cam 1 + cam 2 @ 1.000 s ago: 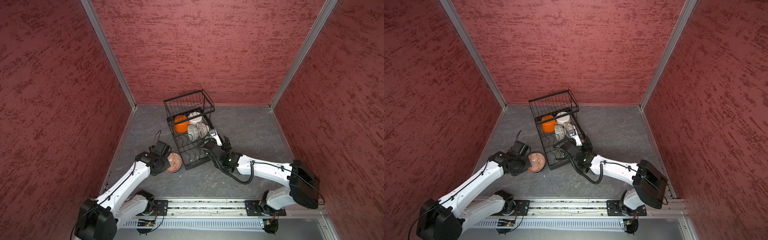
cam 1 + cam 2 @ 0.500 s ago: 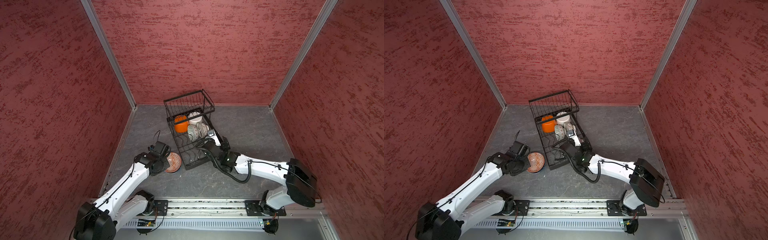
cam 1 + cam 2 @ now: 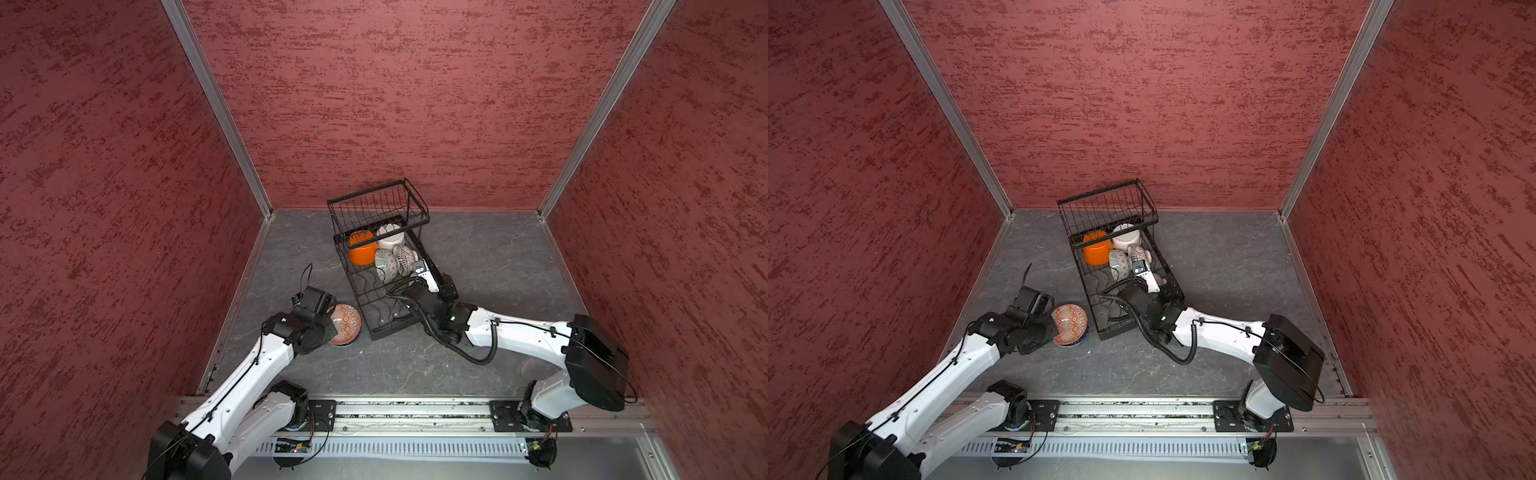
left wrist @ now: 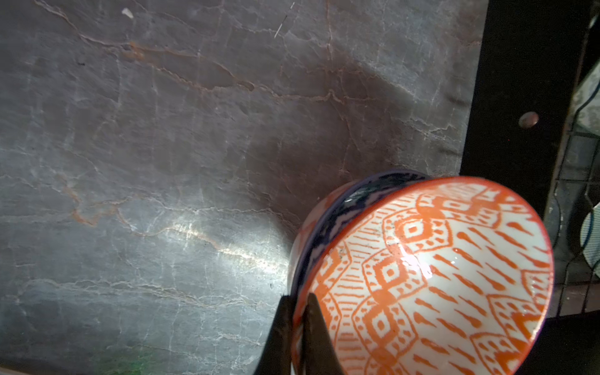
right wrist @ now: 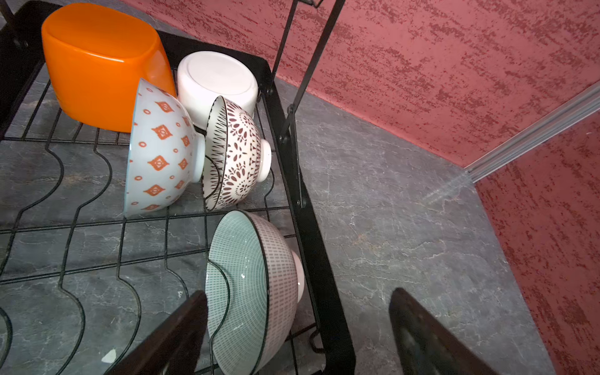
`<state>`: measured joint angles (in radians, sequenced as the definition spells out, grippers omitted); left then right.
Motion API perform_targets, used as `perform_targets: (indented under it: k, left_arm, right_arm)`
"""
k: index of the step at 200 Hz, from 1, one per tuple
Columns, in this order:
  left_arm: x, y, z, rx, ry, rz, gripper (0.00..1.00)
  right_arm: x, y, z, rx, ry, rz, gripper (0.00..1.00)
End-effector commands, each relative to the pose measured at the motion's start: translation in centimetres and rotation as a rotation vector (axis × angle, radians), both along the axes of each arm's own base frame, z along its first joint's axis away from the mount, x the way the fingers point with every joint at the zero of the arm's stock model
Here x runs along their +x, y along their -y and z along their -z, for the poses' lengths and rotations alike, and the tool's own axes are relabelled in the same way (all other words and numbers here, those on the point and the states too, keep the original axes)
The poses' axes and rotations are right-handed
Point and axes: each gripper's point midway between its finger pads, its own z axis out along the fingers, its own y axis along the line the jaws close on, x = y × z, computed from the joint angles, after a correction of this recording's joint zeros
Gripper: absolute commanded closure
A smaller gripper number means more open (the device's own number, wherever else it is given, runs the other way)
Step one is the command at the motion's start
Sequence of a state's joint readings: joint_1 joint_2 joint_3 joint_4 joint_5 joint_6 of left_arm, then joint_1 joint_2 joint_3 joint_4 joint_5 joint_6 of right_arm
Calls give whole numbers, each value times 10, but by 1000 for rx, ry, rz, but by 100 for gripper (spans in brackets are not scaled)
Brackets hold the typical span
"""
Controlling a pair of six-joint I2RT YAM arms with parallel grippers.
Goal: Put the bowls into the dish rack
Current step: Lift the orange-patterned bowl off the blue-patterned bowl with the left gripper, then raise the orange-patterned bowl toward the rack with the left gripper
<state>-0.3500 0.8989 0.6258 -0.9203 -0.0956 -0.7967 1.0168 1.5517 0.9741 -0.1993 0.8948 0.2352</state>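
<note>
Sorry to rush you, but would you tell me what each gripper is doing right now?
Left gripper: shut on the orange-patterned bowl at its rim.
Right gripper: open, jaws either side of the pale green bowl, holding nothing.

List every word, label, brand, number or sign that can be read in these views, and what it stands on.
No readable text in any view.
The terracotta-patterned bowl: painted diamonds and dashes only, no lettering.
The bowls in the dish rack: plain or patterned, no marks or stamps showing.
The small circuit board at the front edge: too small to read.
</note>
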Motion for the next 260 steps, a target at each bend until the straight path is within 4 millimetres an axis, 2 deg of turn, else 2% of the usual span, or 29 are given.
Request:
perform_targets:
  k: [1,45,99,147,194,205,242,260]
  left_arm:
    - [7,1,-11,-41,67,-19,100]
    - [8,5,-18,-98,116,-20,100]
    - [3,5,-7,-112,87,-36,100]
    - [7,11,-17,-179,142,-30,100]
    - [5,17,-15,-229,132,-20,100]
    - [5,18,-15,-240,127,-21,97]
    - [4,20,-10,-267,117,-22,97]
    - [4,21,-9,-276,116,-21,94]
  right_arm:
    - [1,-8,-7,20,4,-11,11]
    - [1,-9,-5,22,-1,-11,11]
    - [1,-8,-3,12,-7,-12,11]
    - [1,-11,-2,12,-12,-16,12]
    - [2,-13,-1,5,-19,-22,12]
    - [2,-13,0,3,-20,-23,12]
    - [2,-14,1,1,-24,-27,11]
    - [2,-15,1,1,-25,-28,11]
